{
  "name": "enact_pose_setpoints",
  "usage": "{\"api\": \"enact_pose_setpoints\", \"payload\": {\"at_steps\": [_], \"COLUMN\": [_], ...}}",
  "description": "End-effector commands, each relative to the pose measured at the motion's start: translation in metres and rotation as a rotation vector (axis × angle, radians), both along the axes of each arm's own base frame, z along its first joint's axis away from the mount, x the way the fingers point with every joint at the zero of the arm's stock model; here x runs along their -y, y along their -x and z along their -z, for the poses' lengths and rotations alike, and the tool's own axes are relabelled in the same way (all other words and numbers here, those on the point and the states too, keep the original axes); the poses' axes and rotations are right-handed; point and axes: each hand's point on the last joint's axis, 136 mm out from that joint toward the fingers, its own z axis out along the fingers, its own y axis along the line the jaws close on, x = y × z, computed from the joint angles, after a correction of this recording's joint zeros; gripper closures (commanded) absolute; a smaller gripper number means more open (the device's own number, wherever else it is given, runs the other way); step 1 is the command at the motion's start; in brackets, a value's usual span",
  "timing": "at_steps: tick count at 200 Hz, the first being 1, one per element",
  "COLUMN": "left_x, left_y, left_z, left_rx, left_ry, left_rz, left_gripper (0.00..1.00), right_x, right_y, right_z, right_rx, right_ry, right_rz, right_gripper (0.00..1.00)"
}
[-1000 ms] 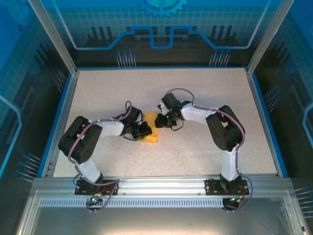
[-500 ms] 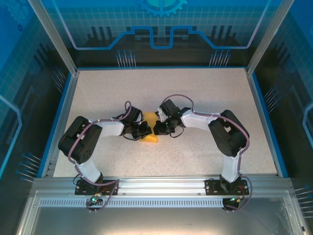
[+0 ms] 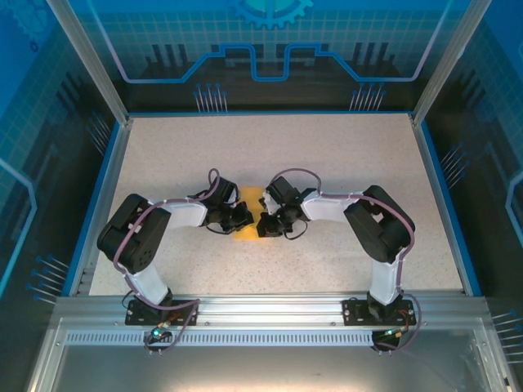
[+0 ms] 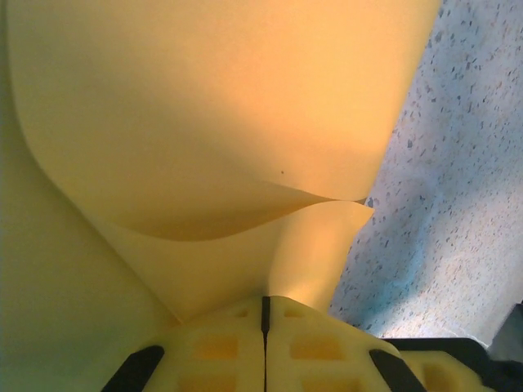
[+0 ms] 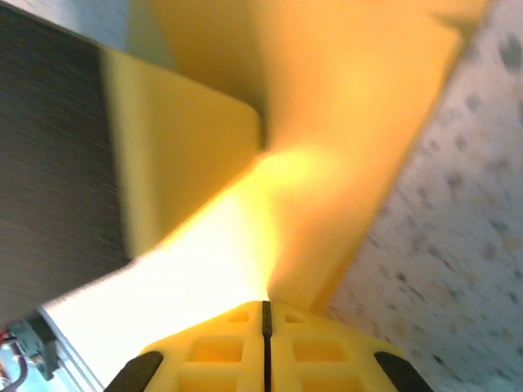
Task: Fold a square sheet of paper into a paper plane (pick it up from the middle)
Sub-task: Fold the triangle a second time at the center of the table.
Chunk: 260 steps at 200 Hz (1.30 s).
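The square sheet of paper is thin, orange-yellow and not flat: it bows up in soft curves, one layer curling over another to a loose corner. It sits near the middle of the table, pinched between the closed left gripper and the closed right gripper.

square sheet of paper: thin paper, smooth and matt, I saw
my table: was speckled, matt
front rail: was bare metal

Right claw moved in, clamping the paper.
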Motion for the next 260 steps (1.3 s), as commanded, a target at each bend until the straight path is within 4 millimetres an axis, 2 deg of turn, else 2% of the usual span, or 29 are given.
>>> {"api": "enact_pose_setpoints", "payload": {"at_steps": [1, 24, 45, 66, 98, 120, 168, 200, 260], "left_x": [-0.017, -0.018, -0.018, -0.018, -0.018, -0.018, -0.016, -0.015, -0.024], "left_y": [0.009, 0.01, 0.011, 0.01, 0.01, 0.01, 0.007, -0.002, -0.021], "left_z": [0.019, 0.019, 0.019, 0.019, 0.019, 0.019, 0.012, 0.003, 0.005], "left_rx": [-0.053, -0.054, -0.055, -0.052, -0.054, -0.053, -0.037, 0.003, 0.027], "left_ry": [-0.086, -0.086, -0.086, -0.087, -0.085, -0.084, -0.071, -0.055, -0.067], "left_rz": [-0.052, -0.054, -0.055, -0.056, -0.06, -0.062, -0.066, -0.071, -0.087], "left_gripper": [0.92, 0.92, 0.92, 0.92, 0.92, 0.92, 0.92, 0.9, 0.9], "right_x": [0.012, 0.013, 0.003, -0.004, -0.014, -0.013, 0.012, 0.027, 0.037], "right_y": [0.017, 0.015, 0.008, -0.001, -0.017, -0.016, 0.006, 0.02, 0.03], "right_z": [0.009, -0.003, -0.023, -0.028, -0.017, -0.003, 0.021, 0.032, 0.035], "right_rx": [-0.034, -0.011, 0.039, 0.064, 0.067, 0.043, -0.022, -0.067, -0.087], "right_ry": [0.061, 0.049, -0.012, -0.034, -0.027, 0.0, 0.097, 0.156, 0.199], "right_rz": [-0.012, -0.013, -0.009, 0.003, 0.029, 0.041, 0.029, 0.018, -0.004], "right_gripper": [0.92, 0.92, 0.92, 0.92, 0.92, 0.92, 0.92, 0.92, 0.92]}}
